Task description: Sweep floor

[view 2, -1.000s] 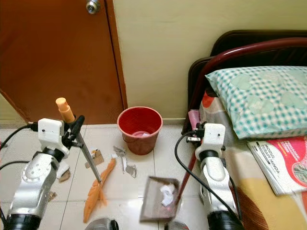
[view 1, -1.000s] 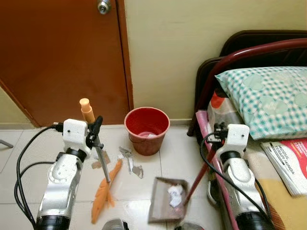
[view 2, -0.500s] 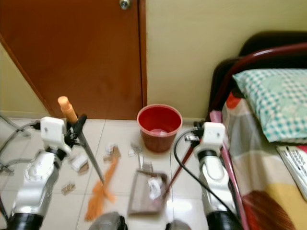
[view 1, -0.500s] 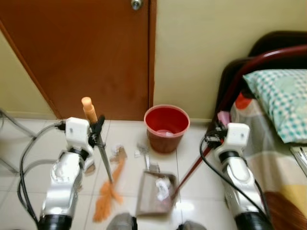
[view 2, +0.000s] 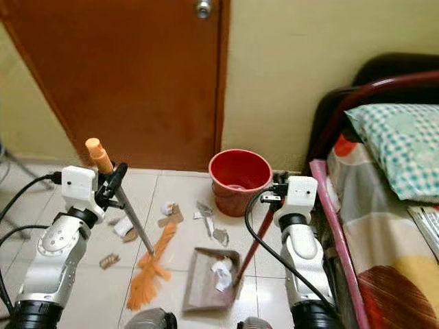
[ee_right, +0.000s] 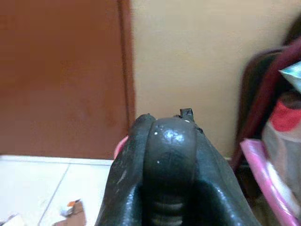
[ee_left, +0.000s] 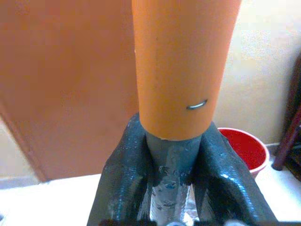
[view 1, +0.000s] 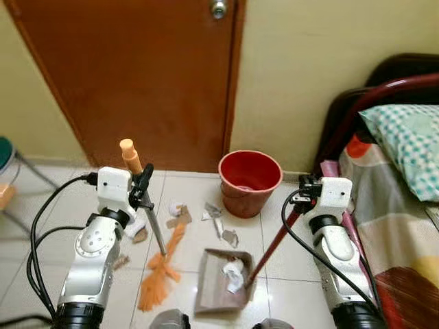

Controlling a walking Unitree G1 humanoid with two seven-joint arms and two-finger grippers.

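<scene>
Left gripper (ee_left: 169, 188) jaws clench the broom (view 1: 159, 274); right gripper (ee_right: 164, 155) grips the dustpan (view 1: 223, 284) handle; bed (view 1: 405, 226) crowds right.

Two silver, rounded arm shells are being shown, each one ending at a black collar near the lower edge. A white, boxy wrist housing is being carried by each arm. Black cables are being looped from the housings down along the arms. Long black fingers (ee_left: 124, 183), glossy and slightly pitted, are being seen on the left gripper (view 1: 143, 186); smooth, rounded black ones on the right gripper (ee_right: 164, 155).
</scene>
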